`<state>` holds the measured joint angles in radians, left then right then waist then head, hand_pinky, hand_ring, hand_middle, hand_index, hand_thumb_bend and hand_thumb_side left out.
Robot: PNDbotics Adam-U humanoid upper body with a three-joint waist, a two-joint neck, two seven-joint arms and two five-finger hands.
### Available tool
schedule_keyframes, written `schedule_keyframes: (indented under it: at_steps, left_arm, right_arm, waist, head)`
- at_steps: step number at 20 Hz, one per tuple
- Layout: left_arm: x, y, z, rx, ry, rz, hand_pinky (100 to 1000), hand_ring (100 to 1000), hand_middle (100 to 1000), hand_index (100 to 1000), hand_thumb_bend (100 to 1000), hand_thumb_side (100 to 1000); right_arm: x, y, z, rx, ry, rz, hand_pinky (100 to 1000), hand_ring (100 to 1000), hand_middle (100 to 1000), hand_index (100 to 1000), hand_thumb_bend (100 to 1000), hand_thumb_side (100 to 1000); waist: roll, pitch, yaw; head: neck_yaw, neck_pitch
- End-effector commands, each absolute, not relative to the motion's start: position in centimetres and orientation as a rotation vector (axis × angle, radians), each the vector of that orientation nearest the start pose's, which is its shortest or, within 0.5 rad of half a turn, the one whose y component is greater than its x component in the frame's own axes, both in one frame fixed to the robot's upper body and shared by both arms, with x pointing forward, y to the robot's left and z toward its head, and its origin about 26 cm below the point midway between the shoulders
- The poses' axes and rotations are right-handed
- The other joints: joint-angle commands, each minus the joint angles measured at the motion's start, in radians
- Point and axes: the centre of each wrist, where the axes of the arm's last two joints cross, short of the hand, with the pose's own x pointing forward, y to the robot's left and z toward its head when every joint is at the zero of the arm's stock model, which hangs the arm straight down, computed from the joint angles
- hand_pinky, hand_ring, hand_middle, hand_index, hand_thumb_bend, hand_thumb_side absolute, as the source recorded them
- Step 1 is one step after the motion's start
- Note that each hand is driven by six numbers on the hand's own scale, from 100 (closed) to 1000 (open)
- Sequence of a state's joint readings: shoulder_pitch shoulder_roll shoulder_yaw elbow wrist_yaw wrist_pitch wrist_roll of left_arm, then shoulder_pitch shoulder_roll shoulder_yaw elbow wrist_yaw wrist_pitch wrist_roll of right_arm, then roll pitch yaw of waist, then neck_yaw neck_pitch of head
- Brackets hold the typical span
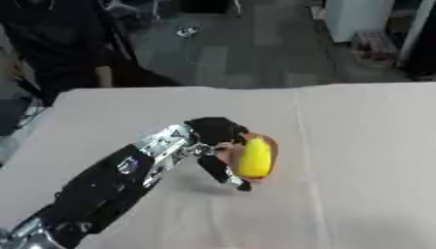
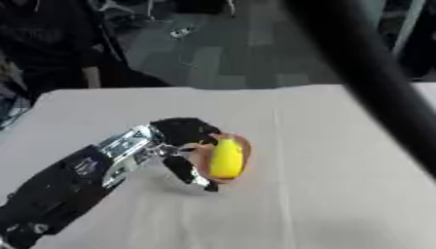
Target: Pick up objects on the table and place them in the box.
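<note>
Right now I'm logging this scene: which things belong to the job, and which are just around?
Job:
left hand, fingers open beside the objects
yellow object
orange-brown bowl
table

Just around:
person's arm at the far edge
dark bar crossing the right eye view

Black-and-silver robot left arm with a dark fingered hand.

The glossy black, thick-shelled forearm [image 1: 102, 187] widens toward the lower left corner and carries a small round pale marking on its upper face. A bright silver metal wrist section [image 1: 166, 141] with angular, faceted plates and darker recesses joins it to the matte black left hand [image 1: 217, 131], whose back is rounded and bulky. A slim black finger [image 1: 223, 172] ends in a pale, silvery tip segment. In the right eye view a broad dark blurred bar [image 2: 366, 73] crosses diagonally at upper right.
</note>
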<state>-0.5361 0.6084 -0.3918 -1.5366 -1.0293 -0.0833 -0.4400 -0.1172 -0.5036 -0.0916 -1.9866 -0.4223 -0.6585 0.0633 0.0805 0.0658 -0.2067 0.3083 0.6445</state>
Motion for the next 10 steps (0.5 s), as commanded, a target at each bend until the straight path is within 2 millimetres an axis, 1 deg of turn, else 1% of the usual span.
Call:
schedule_keyframes:
  at_steps: [1, 2, 4, 6, 7, 8, 10]
  left_arm:
    - [36.0, 25.9, 18.9, 1.156, -1.289, -1.821, 1000, 1000, 993, 905, 605, 1000]
    - [35.6, 25.9, 19.5, 1.175, -1.288, -1.808, 1000, 1000, 994, 906, 605, 1000]
    - [34.4, 25.9, 20.8, 1.193, -1.307, -1.776, 1000, 1000, 983, 896, 573, 1000]
    - [32.5, 26.1, 22.0, 1.206, -1.358, -1.727, 1000, 975, 964, 887, 535, 1000]
    - [31.6, 26.1, 22.5, 1.212, -1.381, -1.702, 1000, 955, 958, 879, 466, 1000]
    - [30.6, 26.5, 22.8, 1.223, -1.405, -1.651, 1000, 938, 949, 870, 485, 1000]
    - [29.7, 27.4, 22.2, 1.224, -1.449, -1.564, 1000, 919, 949, 870, 438, 1000]
  right_arm:
    - [27.5, -32.7, 18.1, -0.125, 3.483, -0.423, 212, 379, 433, 507, 100, 1000]
    - [27.4, -32.7, 18.0, -0.115, 3.486, -0.427, 212, 379, 433, 507, 100, 1000]
    - [27.3, -32.7, 17.7, -0.095, 3.491, -0.431, 211, 379, 434, 507, 100, 1000]
    - [27.3, -32.7, 17.4, -0.072, 3.495, -0.426, 211, 379, 434, 508, 100, 1000]
    - [27.2, -32.7, 17.4, -0.063, 3.496, -0.423, 211, 379, 434, 508, 100, 1000]
    - [27.1, -32.8, 17.2, -0.047, 3.499, -0.417, 210, 379, 434, 508, 100, 1000]
    - [27.0, -32.8, 16.8, -0.015, 3.507, -0.414, 208, 379, 434, 508, 100, 1000]
  waist:
    - [-0.008, -0.015, 0.006]
    - [-0.009, -0.015, 0.011]
    - [-0.011, -0.016, 0.021]
    - [-0.012, -0.015, 0.031]
    - [-0.012, -0.015, 0.034]
    - [-0.014, -0.014, 0.042]
    - [-0.018, -0.013, 0.056]
  head:
    - [-0.003, -0.007]
    - [-0.006, -0.009]
    - [-0.009, -0.010]
    - [-0.014, -0.010]
    - [-0.015, -0.009]
    - [-0.021, -0.008]
    - [-0.038, -0.009]
